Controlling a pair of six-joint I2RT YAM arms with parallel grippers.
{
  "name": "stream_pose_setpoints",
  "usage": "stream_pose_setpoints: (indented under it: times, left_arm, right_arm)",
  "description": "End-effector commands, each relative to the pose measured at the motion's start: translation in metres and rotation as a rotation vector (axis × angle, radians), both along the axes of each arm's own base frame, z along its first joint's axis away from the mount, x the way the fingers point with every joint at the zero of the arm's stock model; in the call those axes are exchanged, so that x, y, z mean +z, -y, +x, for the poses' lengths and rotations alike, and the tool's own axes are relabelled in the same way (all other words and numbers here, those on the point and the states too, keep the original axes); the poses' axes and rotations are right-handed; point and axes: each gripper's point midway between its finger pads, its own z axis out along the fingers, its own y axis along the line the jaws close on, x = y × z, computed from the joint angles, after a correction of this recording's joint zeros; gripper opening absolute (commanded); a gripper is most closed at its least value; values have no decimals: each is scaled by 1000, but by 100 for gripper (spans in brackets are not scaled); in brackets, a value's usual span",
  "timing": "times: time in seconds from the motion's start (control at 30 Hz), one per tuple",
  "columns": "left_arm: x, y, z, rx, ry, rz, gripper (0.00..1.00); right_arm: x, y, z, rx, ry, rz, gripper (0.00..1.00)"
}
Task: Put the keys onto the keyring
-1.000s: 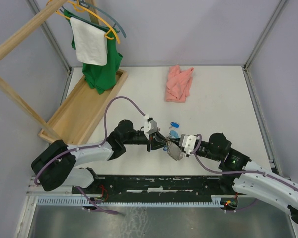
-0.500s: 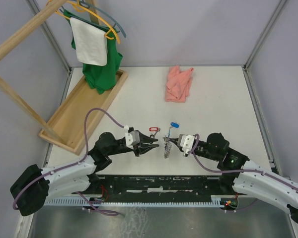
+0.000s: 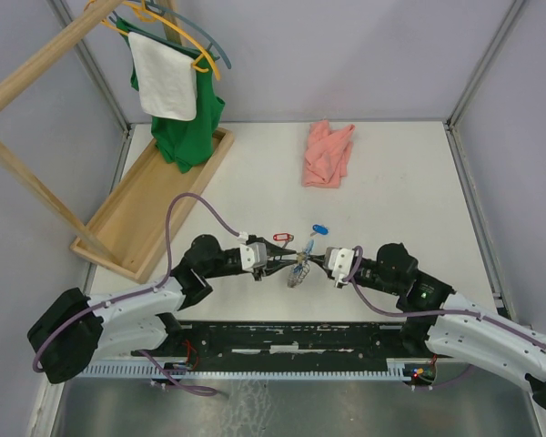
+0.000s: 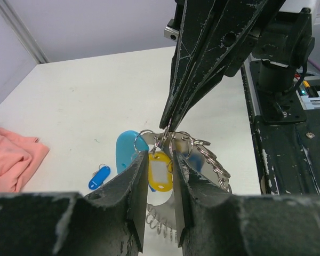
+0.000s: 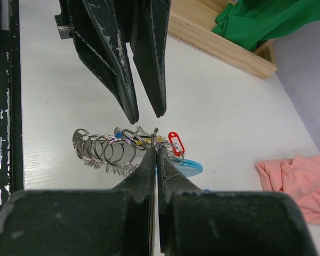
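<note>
**A:** Where's the keyring (image 5: pixel 104 149)?

**B:** Off the desk (image 3: pixel 409 182), hung btw. the two arms. The right fingers (image 5: pixel 148 176) are pinched tight on one of its rings. The left fingers (image 4: pixel 125 200) stand a narrow gap apart w/ the yellow-tagged key (image 4: pixel 159 172) framed btw. them, no firm grip evident.

**A:** Risk?

**B:** Prob. that key slipping off line, since nothing clamps it. The coils could also swing or twist if the left side pushes in, so the ring's gap gets missed. The red-tagged key (image 3: pixel 281 238) & blue-tagged key (image 3: pixel 319 229) lie on the desk nearby.
</note>
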Motion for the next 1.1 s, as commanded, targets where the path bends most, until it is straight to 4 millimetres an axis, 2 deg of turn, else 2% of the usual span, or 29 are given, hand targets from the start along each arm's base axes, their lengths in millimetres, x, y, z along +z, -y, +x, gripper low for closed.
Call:
stream_pose_setpoints:
  times: [0.0,0.47,0.63,0.77,0.83,0.87,1.07]
  left_arm:
    - [36,10,2,-43,134,-77,31]
    - [13,23,2,-103,80,-16,27]
    - [12,23,4,-93,77,-19,24]
    - [17,24,3,-103,87,-28,16]
    - [17,24,3,-106,87,-27,5]
    - [17,24,2,-109,89,-26,3]
    - [17,21,3,-95,73,4,3]
  right_arm:
    - [40,-8,-1,28,65,87,1]
    - [52,-9,-4,46,71,128,1]
    - [50,-9,-7,55,61,125,1]
    - [48,-9,-6,53,56,121,1]
    - [48,-9,-6,51,54,120,1]
    - [47,-9,-5,48,53,116,1]
    - [38,-5,0,11,11,52,3]
